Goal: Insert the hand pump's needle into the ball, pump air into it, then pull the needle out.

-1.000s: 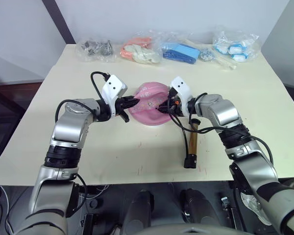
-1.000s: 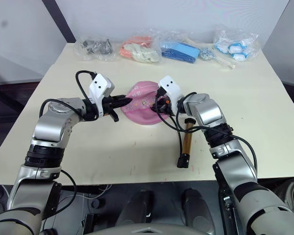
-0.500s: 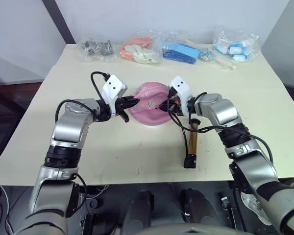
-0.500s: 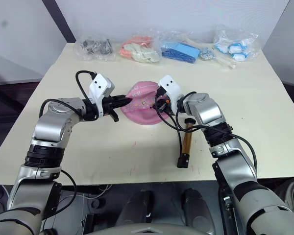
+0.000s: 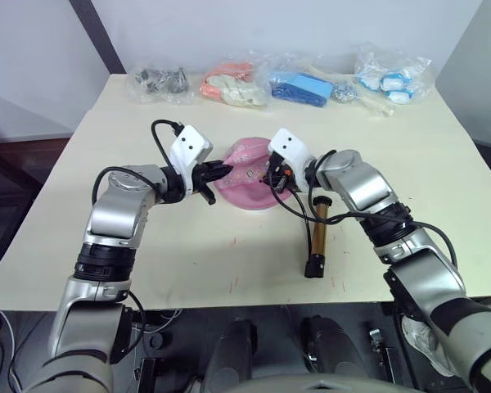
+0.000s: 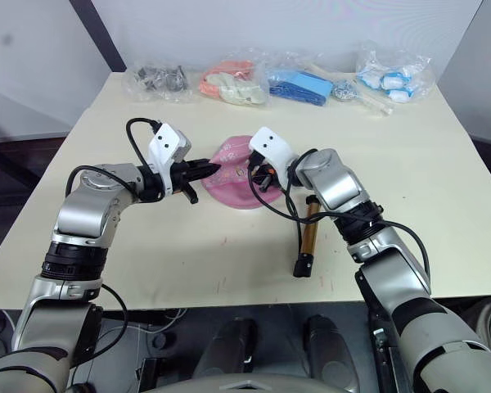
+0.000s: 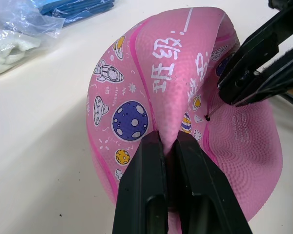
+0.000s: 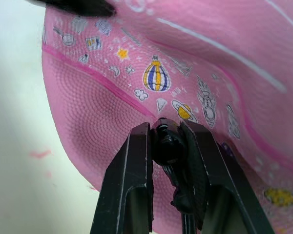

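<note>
The pink ball (image 5: 244, 162) lies deflated and folded at the table's middle. My left gripper (image 7: 169, 141) is shut on a raised fold of the ball (image 7: 151, 83), from the ball's left side. My right gripper (image 8: 165, 127) is shut on the needle's black fitting (image 8: 167, 145), over the ball's right half. The thin needle (image 7: 210, 112) points down, with its tip at the ball's skin by a small dark spot; I cannot tell whether it is in. The gold-brown hand pump (image 5: 319, 230) lies on the table right of the ball, its black hose (image 5: 295, 205) looping up to the right gripper (image 5: 271, 177).
Along the table's far edge lie clear bags: grey parts (image 5: 159, 80), pink-orange items (image 5: 231, 86), blue items (image 5: 302, 88), white-blue items (image 5: 388, 79). The table's front edge (image 5: 229, 301) is near the pump's lower end.
My right gripper has moved left over the ball with the needle fitting, and the hose has dragged the pump slightly. The left gripper has held still on the fold.
</note>
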`<state>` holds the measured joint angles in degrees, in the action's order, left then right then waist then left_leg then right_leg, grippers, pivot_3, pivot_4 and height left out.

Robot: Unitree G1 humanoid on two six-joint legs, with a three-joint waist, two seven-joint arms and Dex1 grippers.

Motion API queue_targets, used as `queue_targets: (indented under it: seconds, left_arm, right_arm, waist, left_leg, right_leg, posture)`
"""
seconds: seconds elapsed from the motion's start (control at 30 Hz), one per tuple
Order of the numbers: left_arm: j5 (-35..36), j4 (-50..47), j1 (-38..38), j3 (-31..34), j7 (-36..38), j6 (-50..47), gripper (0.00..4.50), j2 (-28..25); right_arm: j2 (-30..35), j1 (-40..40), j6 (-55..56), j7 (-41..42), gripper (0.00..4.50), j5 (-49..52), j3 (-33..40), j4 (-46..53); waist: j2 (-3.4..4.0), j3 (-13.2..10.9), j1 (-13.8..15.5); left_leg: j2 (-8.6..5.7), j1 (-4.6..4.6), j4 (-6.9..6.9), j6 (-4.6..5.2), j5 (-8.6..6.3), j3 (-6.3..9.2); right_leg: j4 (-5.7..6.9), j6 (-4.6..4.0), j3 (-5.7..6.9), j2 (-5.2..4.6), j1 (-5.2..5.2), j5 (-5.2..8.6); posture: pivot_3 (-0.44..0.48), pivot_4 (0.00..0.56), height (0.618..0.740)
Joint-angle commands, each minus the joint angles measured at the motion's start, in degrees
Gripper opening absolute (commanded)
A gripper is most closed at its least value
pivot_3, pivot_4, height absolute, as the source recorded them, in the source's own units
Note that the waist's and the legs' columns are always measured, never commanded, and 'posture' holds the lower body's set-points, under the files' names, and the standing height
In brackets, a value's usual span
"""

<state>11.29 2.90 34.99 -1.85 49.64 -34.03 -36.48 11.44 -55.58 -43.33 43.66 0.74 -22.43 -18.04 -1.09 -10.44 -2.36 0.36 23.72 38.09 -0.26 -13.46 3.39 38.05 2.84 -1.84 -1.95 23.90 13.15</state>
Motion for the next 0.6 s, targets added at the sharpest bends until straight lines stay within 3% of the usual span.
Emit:
queue_targets:
  seconds: [0.03,0.47,0.6]
  left_arm:
    - [-0.1,0.2,-0.9,-1.4,0.4,-0.4,0.00,0.1]
    - [0.1,-0.2,-1.5,-1.7,0.0,-0.7,0.00,0.4]
    - [0.1,-0.3,-1.7,-1.6,-0.3,-1.0,0.00,0.6]
  right_arm:
    - [-0.4,-1.8,0.4,-0.8,0.38,-2.0,-1.6,1.1]
    - [-4.7,-4.6,3.1,-1.8,0.38,-7.1,-5.7,-9.9]
    - [-6.4,-5.2,5.7,-2.1,0.38,-8.9,-6.6,-15.3]
  waist:
    - [0.00,0.0,0.0]
    - [0.02,0.0,-0.2]
    - [0.01,0.0,-0.4]
  left_leg:
    - [0.00,0.00,0.00,0.00,0.00,0.00]
    - [0.01,-0.11,0.01,0.00,0.00,-0.02]
    - [0.07,-0.59,-0.04,0.00,0.00,-0.10]
  right_leg:
    - [0.00,0.00,0.00,0.00,0.00,0.00]
    - [0.06,0.00,-0.03,0.02,-0.03,0.00]
    - [0.06,-0.02,-0.18,0.13,-0.40,-0.01]
  posture:
    - [0.000,0.150,0.740]
    - [0.000,0.150,0.740]
    - [0.000,0.150,0.740]
